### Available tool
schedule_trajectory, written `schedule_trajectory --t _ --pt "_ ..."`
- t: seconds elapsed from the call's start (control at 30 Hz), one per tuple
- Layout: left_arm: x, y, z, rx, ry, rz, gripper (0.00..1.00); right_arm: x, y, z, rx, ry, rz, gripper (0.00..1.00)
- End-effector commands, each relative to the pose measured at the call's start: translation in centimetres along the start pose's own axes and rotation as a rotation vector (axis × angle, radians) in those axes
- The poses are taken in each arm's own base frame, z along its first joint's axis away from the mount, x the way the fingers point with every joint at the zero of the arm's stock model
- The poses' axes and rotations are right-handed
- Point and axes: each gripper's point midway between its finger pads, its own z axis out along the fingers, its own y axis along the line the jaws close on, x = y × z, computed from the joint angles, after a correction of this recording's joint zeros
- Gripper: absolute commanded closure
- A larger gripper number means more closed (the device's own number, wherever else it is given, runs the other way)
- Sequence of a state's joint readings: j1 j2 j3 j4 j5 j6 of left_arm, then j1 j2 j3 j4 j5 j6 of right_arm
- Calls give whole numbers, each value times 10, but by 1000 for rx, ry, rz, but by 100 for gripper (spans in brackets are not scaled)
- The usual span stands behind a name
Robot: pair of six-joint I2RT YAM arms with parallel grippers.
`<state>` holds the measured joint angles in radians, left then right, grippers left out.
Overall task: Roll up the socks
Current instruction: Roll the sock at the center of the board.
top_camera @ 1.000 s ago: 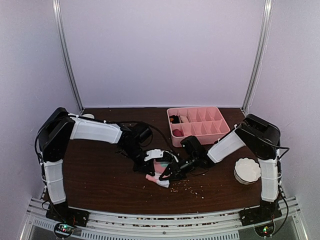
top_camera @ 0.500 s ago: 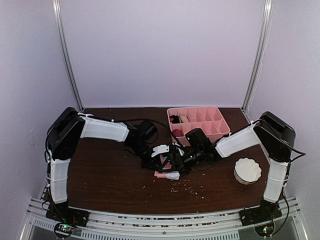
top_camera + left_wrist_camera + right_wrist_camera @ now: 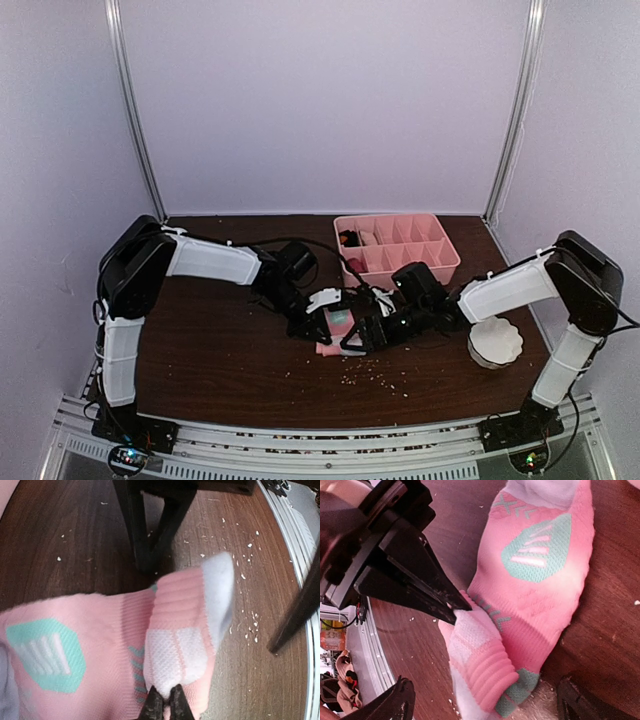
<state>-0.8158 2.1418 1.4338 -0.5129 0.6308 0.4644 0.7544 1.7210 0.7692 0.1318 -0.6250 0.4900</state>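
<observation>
Left pincer is clamped shut on the pink sock, tips biting the doubled fabric where the ribbed, pale-tipped end is folded back over the body. Right pincer stands wide, a finger either side of that same end, gripping nothing.

Now the wider picture: the dark table carries it all, both arms meeting near its middle. Behind them sits the pink divided tray, and off to the right a white bowl. The sock lies on the table between the two pincers, just in front of the tray, mint patch up. A second sock I cannot pick out. Crumbs dot the wood towards the front edge.

My read: this is the opening turn of the roll, with one fold made and held and most of the length lying flat. Next, the right pincer needs to pin or take that fold so the left can carry it on along the sock. It has to be kept tight, since soft knit like this will likely spring open if let go.
</observation>
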Motion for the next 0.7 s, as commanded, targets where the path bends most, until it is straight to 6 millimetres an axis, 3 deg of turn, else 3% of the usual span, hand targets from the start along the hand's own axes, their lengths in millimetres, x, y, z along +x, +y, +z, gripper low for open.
schedule_trajectory --t 0.0,0.1,0.27,0.4,0.47,0.53,0.67 --pt "113 -14 25 55 342 -239 100 42 -64 -15 270 110 17 0" --pt "110 -11 20 79 315 -286 100 24 -60 -31 314 4 -107 0" --pt "103 -15 8 147 269 -336 100 -16 -58 -84 619 -239 -338 0" --pt "97 -20 5 186 267 -339 100 -52 -61 -117 705 -448 -161 0" --pt "96 -24 6 225 273 -351 100 -60 -61 -106 617 -435 -97 0" --pt "98 -26 7 247 282 -371 100 -61 -44 -82 457 -392 -171 1" --pt "99 -25 6 256 266 -402 100 -42 25 -62 318 -451 -635 1"
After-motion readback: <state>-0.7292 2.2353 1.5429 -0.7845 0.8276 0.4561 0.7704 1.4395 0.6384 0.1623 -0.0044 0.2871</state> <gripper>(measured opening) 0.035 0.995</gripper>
